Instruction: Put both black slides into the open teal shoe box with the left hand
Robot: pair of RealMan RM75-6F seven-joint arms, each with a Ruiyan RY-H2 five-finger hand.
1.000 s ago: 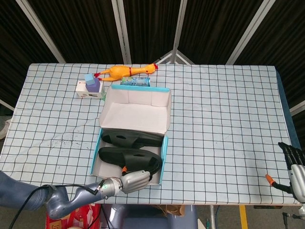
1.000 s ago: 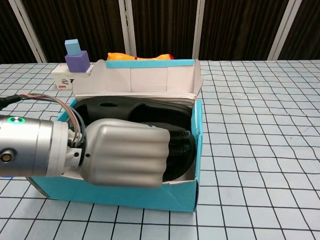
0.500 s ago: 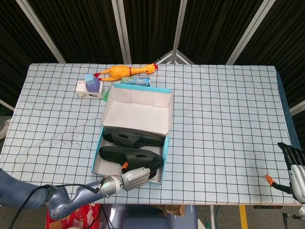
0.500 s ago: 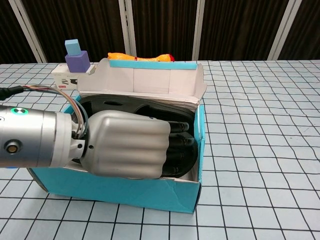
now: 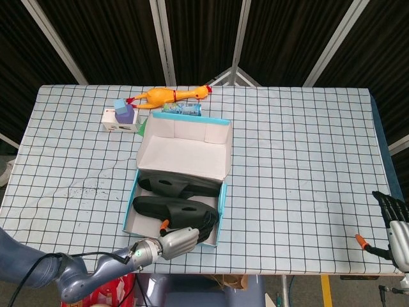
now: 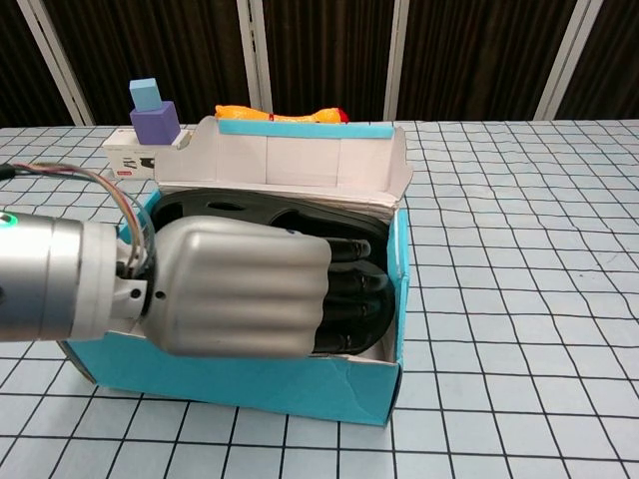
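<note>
The open teal shoe box (image 5: 220,211) stands near the table's front edge with its lid (image 5: 184,150) raised at the back. Both black slides lie inside: the far slide (image 5: 179,186) and the near slide (image 5: 171,207). In the chest view my left hand (image 6: 240,294) fills the box's (image 6: 230,379) front, its dark fingers (image 6: 351,279) curled over the near slide (image 6: 344,334). The far slide (image 6: 240,210) shows behind it. I cannot make out whether the fingers grip or only rest. My left hand (image 5: 177,240) sits at the box's near wall. My right hand (image 5: 395,220) idles at the far right edge, holding nothing.
Behind the box lie a yellow rubber chicken (image 5: 169,96), a small teal packet (image 5: 182,110) and a white carton topped with purple and blue blocks (image 5: 121,115). The orange tip at my right hand is its thumb. The table's front edge runs just below the box.
The box was nudged and turned slightly away a second ago, then stayed put. My left hand has moved a little to the left and up.
</note>
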